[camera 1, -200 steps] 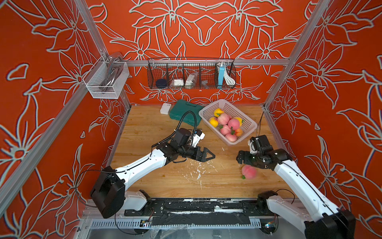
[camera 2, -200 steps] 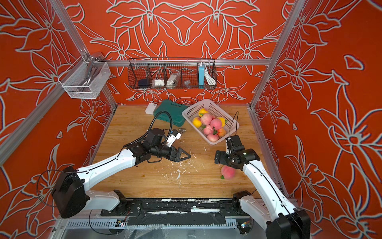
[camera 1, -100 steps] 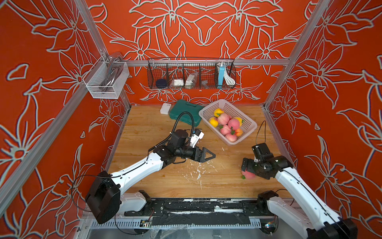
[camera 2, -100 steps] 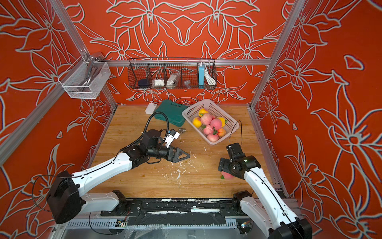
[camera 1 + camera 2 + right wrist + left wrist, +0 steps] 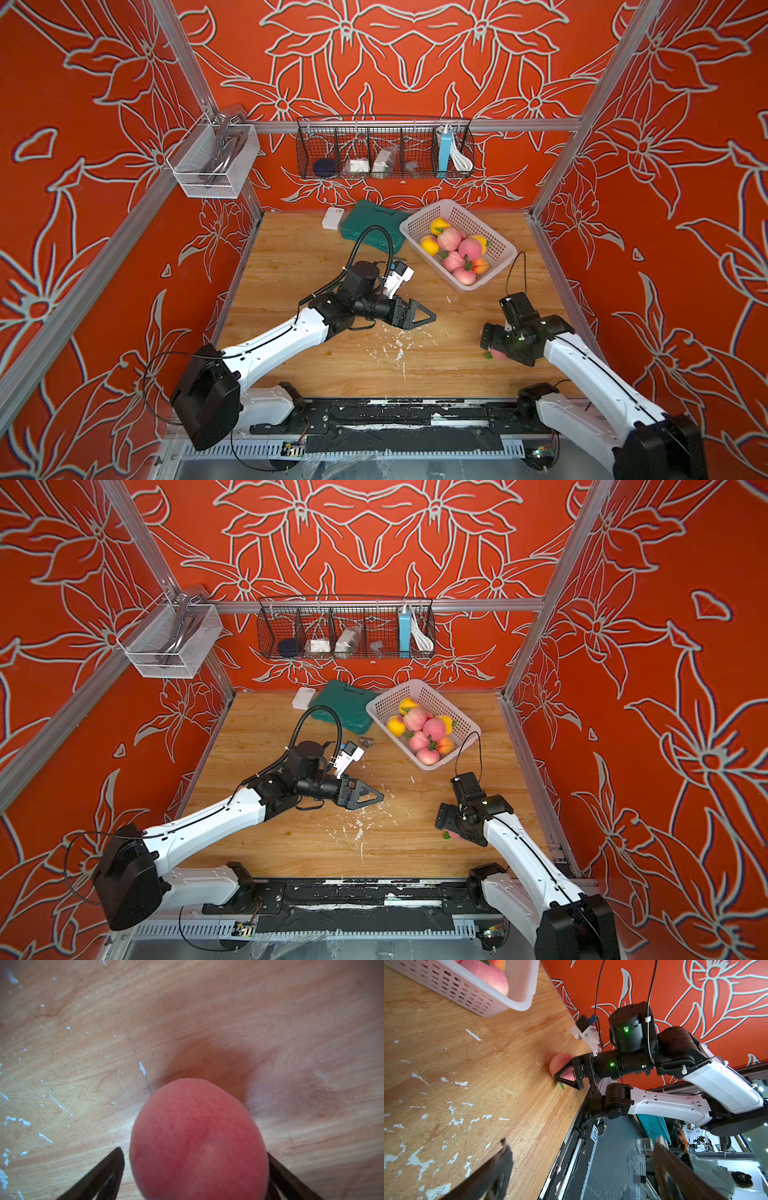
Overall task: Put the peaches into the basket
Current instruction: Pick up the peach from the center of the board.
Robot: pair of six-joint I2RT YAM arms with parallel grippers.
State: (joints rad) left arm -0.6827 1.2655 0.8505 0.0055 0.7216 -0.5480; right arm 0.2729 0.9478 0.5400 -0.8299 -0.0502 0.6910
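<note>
One pink-red peach [image 5: 197, 1136] lies on the wooden table near the front right, mostly hidden under my right gripper [image 5: 505, 351] in both top views. That gripper points down with its jaws astride the peach [image 5: 560, 1061]; a thin gap shows at one finger [image 5: 116, 1159], so it is open around it. The pale basket [image 5: 513, 251] stands at the back right, holding several pink and yellow peaches [image 5: 451, 239]. My left gripper [image 5: 430, 318] hovers open and empty over the table's middle, pointing right.
A green case [image 5: 370, 224] and a small white box [image 5: 332, 218] lie at the back beside the basket. A black wire rack [image 5: 384, 149] and a white mesh bin [image 5: 212, 166] hang on the walls. White flecks [image 5: 399, 353] dot the table.
My right gripper moved toward the front edge and came down over the peach, its jaws now on either side of it. The left arm shifted only slightly.
</note>
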